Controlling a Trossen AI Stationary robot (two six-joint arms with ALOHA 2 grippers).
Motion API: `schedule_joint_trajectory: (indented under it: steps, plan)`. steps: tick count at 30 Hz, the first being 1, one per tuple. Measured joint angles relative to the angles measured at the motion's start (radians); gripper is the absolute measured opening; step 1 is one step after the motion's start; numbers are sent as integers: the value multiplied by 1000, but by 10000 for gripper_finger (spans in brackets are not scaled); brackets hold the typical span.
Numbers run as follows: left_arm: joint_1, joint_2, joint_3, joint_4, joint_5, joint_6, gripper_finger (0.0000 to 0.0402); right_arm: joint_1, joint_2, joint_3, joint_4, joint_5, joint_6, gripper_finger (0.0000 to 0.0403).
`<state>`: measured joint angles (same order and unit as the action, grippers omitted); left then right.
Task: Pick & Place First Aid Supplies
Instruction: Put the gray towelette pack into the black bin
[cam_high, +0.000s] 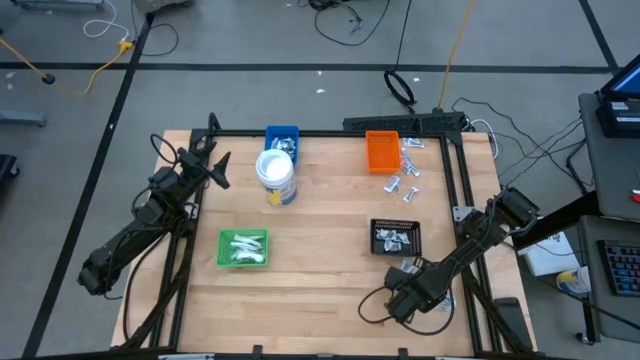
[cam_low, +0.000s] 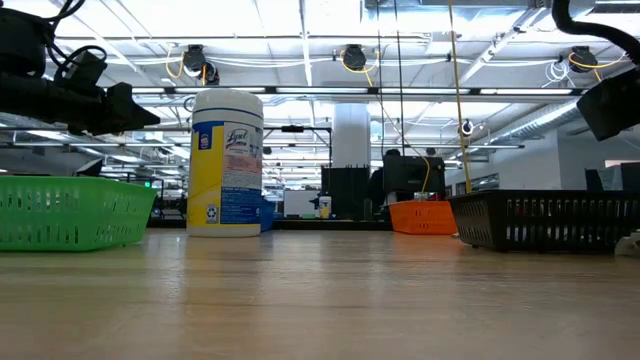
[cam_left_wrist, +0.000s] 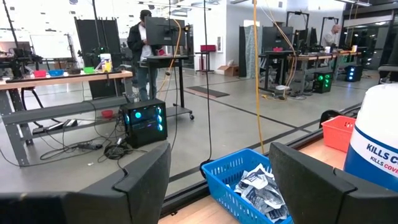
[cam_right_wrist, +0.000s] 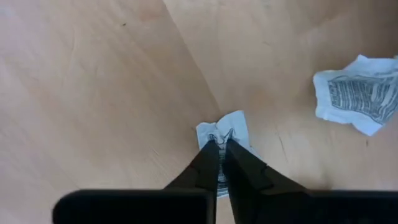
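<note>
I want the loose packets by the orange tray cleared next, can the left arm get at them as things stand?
Probably not easily. The left gripper hovers at the far-left edge, with the white tub standing between it and the loose packets beside the orange tray.

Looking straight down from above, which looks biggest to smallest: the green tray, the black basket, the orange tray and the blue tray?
1. green tray
2. black basket
3. orange tray and blue tray: unsure, since the white tub overlaps the blue one, hiding part.

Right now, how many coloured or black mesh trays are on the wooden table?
4: blue plastic tray at the far edge, orange tray far right, green tray near left, black mesh tray near right. None looks hidden.
</note>
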<state>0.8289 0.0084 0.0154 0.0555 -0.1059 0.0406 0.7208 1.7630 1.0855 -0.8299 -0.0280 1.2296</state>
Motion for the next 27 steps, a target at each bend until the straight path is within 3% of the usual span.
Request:
schedule_joint_trajectory:
  steps: [11,22,27]
  plan:
    - [0,0,0,0,0,0,273,-12,-101,-2,-34,-41,-118,6]
    - [0,0,0,0,0,0,273,-19,-227,-2,-100,-79,-473,3]
    - [0,0,0,0,0,0,274,-21,-256,-1,-108,-77,-561,3]
